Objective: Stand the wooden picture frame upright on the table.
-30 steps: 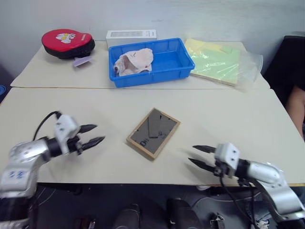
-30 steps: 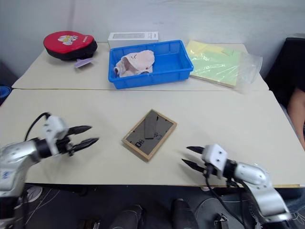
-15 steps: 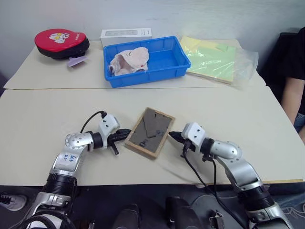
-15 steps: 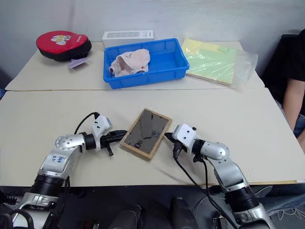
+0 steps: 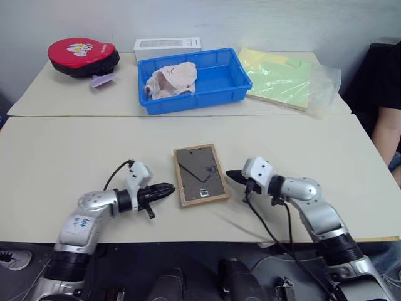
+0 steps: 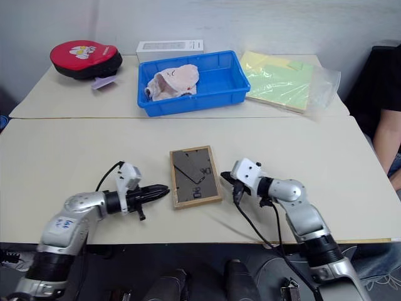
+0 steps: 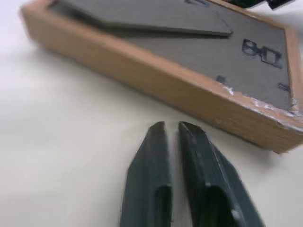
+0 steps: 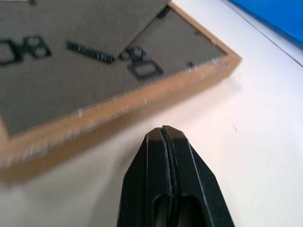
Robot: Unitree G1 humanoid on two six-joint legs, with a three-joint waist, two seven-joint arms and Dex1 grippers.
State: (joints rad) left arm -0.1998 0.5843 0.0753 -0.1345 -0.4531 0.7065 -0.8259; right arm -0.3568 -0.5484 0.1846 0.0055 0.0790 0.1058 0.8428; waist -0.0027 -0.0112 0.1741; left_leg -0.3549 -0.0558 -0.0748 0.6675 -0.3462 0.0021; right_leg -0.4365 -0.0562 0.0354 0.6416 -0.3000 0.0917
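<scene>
Silver-grey arm segments are joined by black collars; white wrist blocks carry black cables and tapered black fingers (image 7: 151, 179).

Pale blue-grey wall (image 5: 263, 22) behind

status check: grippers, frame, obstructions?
Left gripper jaws nearly shut, right gripper shut, one each side of the frame, gripping nothing. Wooden picture frame flat on the table, back up. Nothing blocking.

1. Wooden picture frame (image 5: 200, 175) lies back-up; its picture side, against the counter (image 5: 75, 144), is hidden.
2. Person (image 5: 387, 119) at 3 o'clock, cut by the edge.
3. White box (image 5: 167, 44) at 12 o'clock: print too small to read.
</scene>
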